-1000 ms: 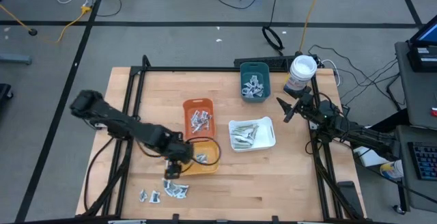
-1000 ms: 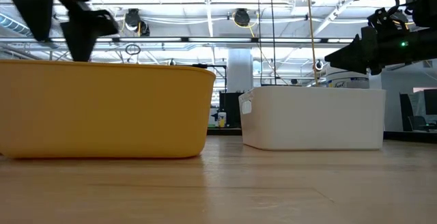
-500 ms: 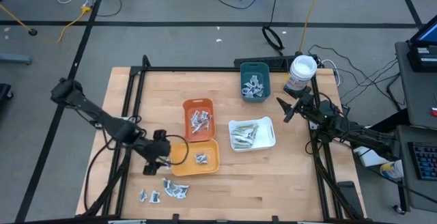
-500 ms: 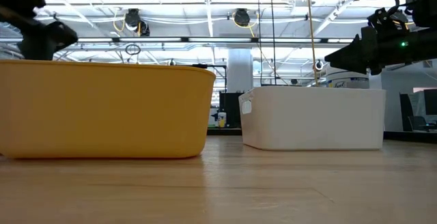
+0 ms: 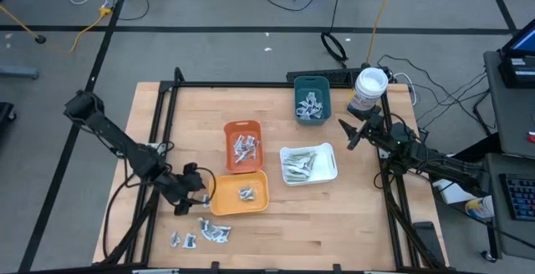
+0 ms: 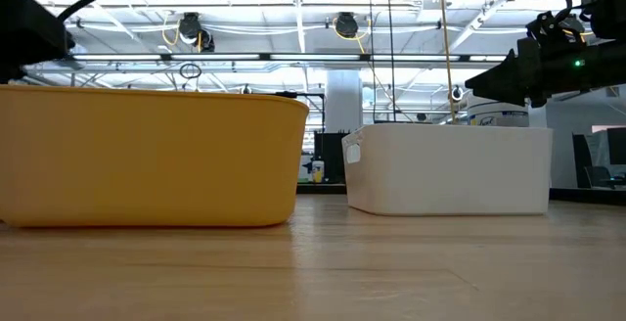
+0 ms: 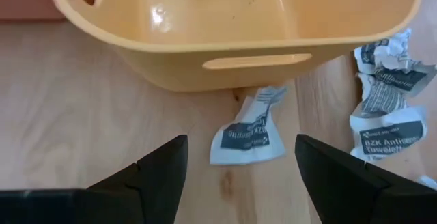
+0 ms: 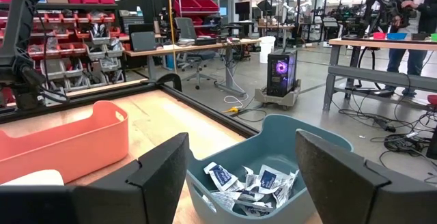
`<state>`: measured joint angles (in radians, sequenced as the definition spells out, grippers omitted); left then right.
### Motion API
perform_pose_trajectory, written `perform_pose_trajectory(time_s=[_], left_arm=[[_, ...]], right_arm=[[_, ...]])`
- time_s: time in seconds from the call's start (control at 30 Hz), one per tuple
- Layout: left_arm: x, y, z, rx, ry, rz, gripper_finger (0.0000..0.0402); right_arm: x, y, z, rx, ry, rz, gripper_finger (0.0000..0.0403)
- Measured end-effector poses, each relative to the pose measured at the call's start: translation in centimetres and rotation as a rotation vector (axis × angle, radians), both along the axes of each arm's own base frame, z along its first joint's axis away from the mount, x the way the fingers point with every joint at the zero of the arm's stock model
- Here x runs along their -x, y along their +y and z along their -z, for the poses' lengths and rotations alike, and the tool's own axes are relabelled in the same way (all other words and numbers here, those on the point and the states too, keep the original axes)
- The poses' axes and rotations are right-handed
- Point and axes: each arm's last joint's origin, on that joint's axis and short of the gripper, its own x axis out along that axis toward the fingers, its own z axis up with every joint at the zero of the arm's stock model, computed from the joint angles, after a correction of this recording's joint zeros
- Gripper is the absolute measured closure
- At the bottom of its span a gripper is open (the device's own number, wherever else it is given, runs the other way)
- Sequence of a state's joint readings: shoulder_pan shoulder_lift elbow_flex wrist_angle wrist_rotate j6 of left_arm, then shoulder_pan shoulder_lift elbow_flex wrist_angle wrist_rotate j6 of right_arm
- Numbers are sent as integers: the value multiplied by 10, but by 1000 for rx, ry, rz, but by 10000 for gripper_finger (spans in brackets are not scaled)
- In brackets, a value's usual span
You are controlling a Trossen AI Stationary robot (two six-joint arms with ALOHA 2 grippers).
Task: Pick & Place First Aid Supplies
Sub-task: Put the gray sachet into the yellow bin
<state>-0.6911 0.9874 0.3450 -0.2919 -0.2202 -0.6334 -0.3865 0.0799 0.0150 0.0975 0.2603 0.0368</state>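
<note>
Step in hand, as I read it: left gripper [image 5: 191,197] sits low at the worktop [image 5: 351,215], just beside the yellow tray's [image 5: 219,197] near-left edge, fingers spread wide w/ nothing between them. It looks lined up for another pick. Left wrist view shows a sachet [image 7: 248,134] flat on the wood right by the tray wall, roughly centred in the gap between the fingers.

Next move prob. calls for dropping straight onto that sachet w/o hitting the tray wall, closing on thin foil, then lifting it over the rim. The packet is flat and crumpled, so the fingers could slide over it or nudge the tray.

More loose sachets [image 5: 203,234] lie in a small scatter on the worktop near its front edge, close to the yellow tray.

Containers:
- yellow tray: a few sachets [image 5: 247,194] inside.
- orange tray [image 5: 229,136], just behind the yellow one: a pile of packets.
- white tray [image 5: 331,167]: pale green-white strips [image 5: 299,167].
- teal tray [image 5: 301,82], near the far edge: sachets w/ blue marks.

Right gripper [image 5: 349,136] waits off the right side, by the white tub [image 5: 369,88], fingers apart and empty, facing the teal tray.
</note>
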Motion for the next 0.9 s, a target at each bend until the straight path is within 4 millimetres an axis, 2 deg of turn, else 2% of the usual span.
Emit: perform_pose_trajectory(time_s=[0.17,0.43,0.9], left_arm=[[7,0,15,3,-72,2,140],[12,2,25,-34,-99,22,154],[-3,-13,37,-36,-76,38,147]], right_arm=[[0,0,0,0,0,0,140],[0,0,0,0,0,0,140],[0,0,0,0,0,0,140]])
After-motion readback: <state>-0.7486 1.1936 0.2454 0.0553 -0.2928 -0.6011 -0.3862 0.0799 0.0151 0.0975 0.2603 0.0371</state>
